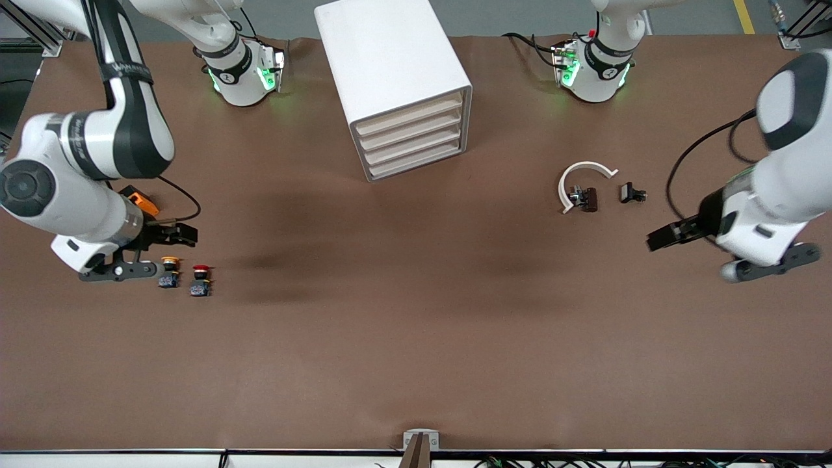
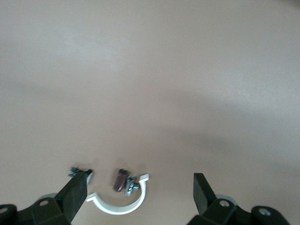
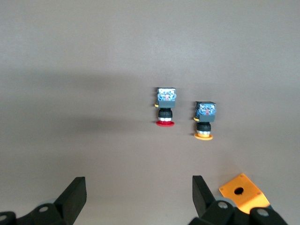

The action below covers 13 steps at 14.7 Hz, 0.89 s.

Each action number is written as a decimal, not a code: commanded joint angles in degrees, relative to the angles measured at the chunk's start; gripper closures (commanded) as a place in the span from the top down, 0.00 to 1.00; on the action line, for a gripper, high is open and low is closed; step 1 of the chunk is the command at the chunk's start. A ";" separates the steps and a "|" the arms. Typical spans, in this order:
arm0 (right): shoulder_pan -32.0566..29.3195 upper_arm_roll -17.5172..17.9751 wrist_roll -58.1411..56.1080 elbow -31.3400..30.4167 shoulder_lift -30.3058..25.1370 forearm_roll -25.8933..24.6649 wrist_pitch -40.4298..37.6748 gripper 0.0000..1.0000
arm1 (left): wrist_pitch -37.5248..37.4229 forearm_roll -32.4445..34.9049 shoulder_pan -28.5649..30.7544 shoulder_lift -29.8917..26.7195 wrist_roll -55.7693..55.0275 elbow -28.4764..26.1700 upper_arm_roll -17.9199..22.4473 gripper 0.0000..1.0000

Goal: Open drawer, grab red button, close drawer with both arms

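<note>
The white cabinet (image 1: pixel 396 84) stands at the middle of the table near the arms' bases. Its four cream-fronted drawers (image 1: pixel 413 140) are all shut. The red-capped button (image 1: pixel 201 279) stands at the right arm's end of the table, beside a yellow-capped one (image 1: pixel 169 273). My right gripper (image 1: pixel 187 235) is open and empty, over the table close to these buttons. Its wrist view shows the red button (image 3: pixel 165 110) ahead of the open gripper (image 3: pixel 139 192). My left gripper (image 1: pixel 656 240) is open and empty over the left arm's end of the table; it is open in its wrist view (image 2: pixel 140 187) too.
An orange cube with a hole (image 1: pixel 143 200) lies under the right wrist, also in the right wrist view (image 3: pixel 243 192). A white half-ring (image 1: pixel 582 179), a brown part (image 1: pixel 588 198) and a small black part (image 1: pixel 632 193) lie near the left gripper. The half-ring also shows in the left wrist view (image 2: pixel 123 204).
</note>
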 commanded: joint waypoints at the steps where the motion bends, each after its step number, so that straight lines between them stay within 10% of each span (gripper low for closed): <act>1: -0.08 0.42 1.22 -0.45 -2.63 -0.85 -2.17 1.00 | -6.06 1.04 1.95 -2.90 3.50 2.23 -0.59 1.00; 6: -0.08 0.42 0.78 1.58 -8.06 -0.49 -4.72 1.00 | -9.06 0.25 3.29 -8.89 10.97 1.18 -0.33 1.00; 10: -0.60 0.07 0.70 8.76 -9.40 0.12 -14.29 1.00 | -9.42 -1.84 -6.28 -13.45 12.74 -3.90 12.57 1.00; 13: -1.66 -0.02 0.43 13.25 -9.40 0.21 -18.25 1.00 | -9.42 -3.27 -6.56 -15.65 12.92 -6.11 13.47 1.00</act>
